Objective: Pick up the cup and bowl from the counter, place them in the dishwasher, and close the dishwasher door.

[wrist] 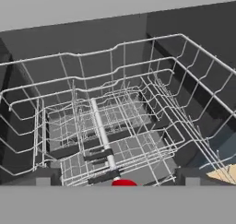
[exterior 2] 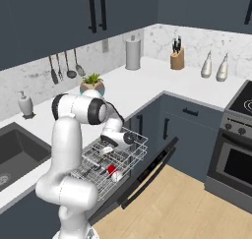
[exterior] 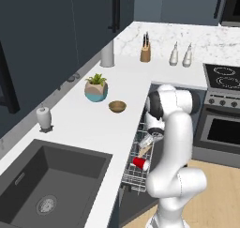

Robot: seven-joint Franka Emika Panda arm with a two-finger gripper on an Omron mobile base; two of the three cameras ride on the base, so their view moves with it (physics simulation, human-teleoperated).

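Note:
The red cup [exterior: 140,163] lies on its side in the pulled-out wire rack [exterior: 133,175] of the dishwasher, and shows as a small red shape [exterior 2: 112,170] from the other side. My gripper [exterior: 147,145] hangs just above it over the rack, open, with nothing between its fingers. In the hand view the fingertips [wrist: 46,177] stand wide apart and the cup's red top [wrist: 123,183] peeks up between them. The tan bowl [exterior: 117,106] sits on the white counter [exterior: 89,124], left of the arm. The dishwasher door [exterior 2: 150,174] hangs open, tilted down toward the floor.
A teal and tan plant pot [exterior: 96,88] stands just behind the bowl. A dark sink [exterior: 47,180] lies to the near left, with a soap dispenser [exterior: 44,117] beside it. At the back stand a knife block [exterior: 146,51] and two white bottles [exterior: 180,55]. The oven [exterior: 220,124] is on the right.

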